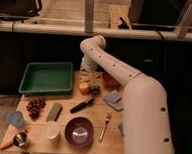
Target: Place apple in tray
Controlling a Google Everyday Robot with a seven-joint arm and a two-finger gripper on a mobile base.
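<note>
**Hovering at the apple: where the grab and the carry could fail**

The pincer (91,83) hangs low over the middle of the bench (98,145), right at the apple (83,89), which sits just below it and a touch to its left. How wide the pincer stands cannot be told from here, but it does not have hold of the fruit.

The likeliest failure is a bad grip. The apple is round and smooth, so an off-centre squeeze would probably push it out sideways and set it rolling.

Crowding is the second risk. A black-handled tool (82,105) lies just below the pincer, a blue cloth (113,98) sits near its lower right, and a brownish thing (109,81) that I cannot identify lies close on its right. A loose apple could catch on any of these or roll off the bench edge.

The tray (30,89) lies to the pincer's left, near but with a raised rim facing it. If the carry runs too low, the apple may strike that rim and be knocked free. If the pincer lets go too high, the apple could bounce on the bare tray floor and hop out. The grapes (35,107) and the purple bowl (78,132) sit well below the pincer, clear of the path.
</note>
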